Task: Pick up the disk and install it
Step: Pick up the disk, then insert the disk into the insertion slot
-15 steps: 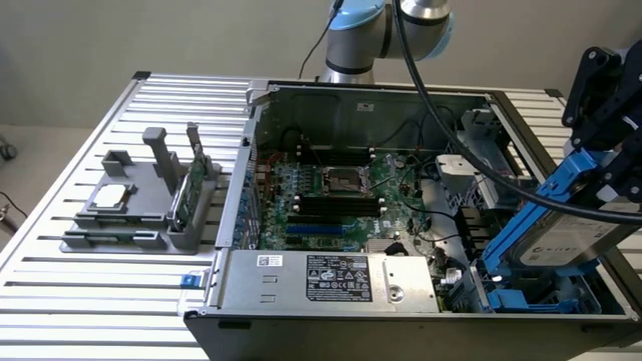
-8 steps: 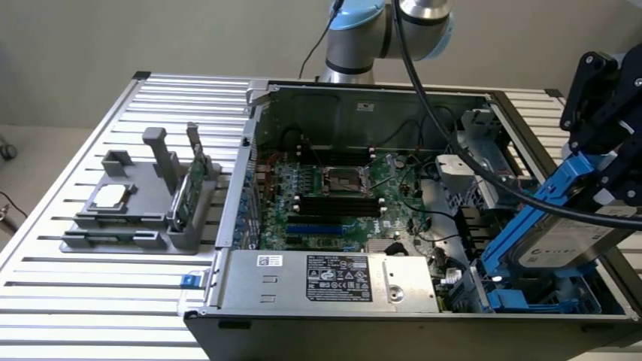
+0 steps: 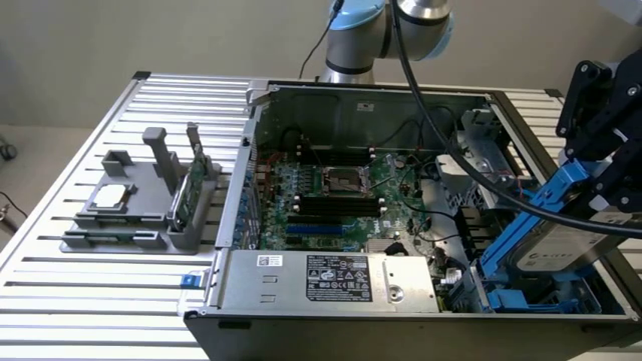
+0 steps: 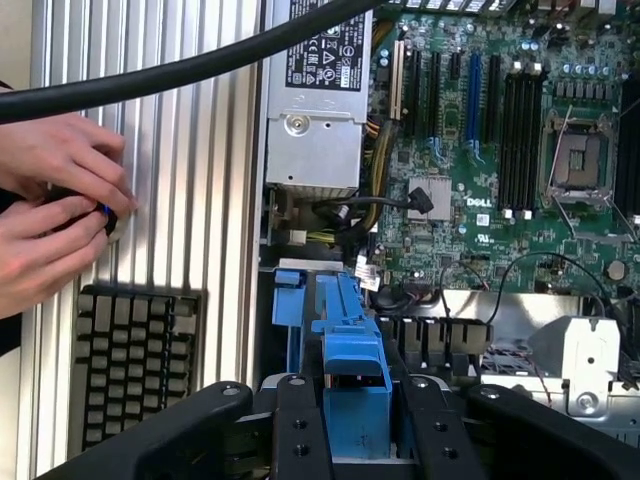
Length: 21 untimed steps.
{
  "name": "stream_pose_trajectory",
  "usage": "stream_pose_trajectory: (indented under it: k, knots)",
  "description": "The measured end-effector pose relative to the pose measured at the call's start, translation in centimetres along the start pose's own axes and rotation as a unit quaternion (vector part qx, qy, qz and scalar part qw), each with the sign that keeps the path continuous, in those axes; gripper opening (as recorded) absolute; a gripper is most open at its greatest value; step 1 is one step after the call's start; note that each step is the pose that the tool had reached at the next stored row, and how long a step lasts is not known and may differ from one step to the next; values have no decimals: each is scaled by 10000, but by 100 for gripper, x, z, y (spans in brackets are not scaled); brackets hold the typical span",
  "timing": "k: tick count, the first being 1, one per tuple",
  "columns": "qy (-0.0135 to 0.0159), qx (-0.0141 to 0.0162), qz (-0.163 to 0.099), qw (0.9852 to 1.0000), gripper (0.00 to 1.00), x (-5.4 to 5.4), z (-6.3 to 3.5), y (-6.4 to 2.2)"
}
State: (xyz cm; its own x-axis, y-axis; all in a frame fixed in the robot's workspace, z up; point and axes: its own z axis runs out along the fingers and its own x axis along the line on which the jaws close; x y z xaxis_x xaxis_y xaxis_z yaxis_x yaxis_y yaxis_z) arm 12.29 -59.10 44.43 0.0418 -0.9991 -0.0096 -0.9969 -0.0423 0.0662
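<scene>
Clearly my gripper was partly closed, clamping the disk by its blue carrier, tilted between my fingers above the computer case drive bay.

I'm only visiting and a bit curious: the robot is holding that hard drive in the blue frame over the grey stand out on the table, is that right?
Not quite. The fingers do hold the disk in its blue frame, but over the open computer case, not over the grey stand, which sits apart at the exterior view's left. The exterior view shows this.
</scene>
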Motion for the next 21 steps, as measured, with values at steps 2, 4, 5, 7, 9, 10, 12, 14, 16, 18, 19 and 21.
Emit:
stream_pose_trajectory:
  k: [2,4,5,7,9,10,12,14,16,18,19,21]
  knots:
    - [11,9,9,10000,33,0,11,-1]
    - [24,15,18,10000,33,0,21,-2]
    - [31,16,22,10000,33,0,26,-2]
    - [45,16,27,10000,33,0,37,-2]
    - [58,16,32,10000,33,0,52,-3]
    - [63,16,35,10000,33,0,61,-4]
    - [72,16,45,10000,33,0,77,-5]
    - [76,16,51,10000,33,0,89,-6]
    - [76,16,59,10000,33,0,98,-6]
    - [73,16,76,9999,33,-2,107,-6]
    - [73,16,86,9999,33,-5,108,-6]
    - [72,16,104,9999,33,-16,111,-5]
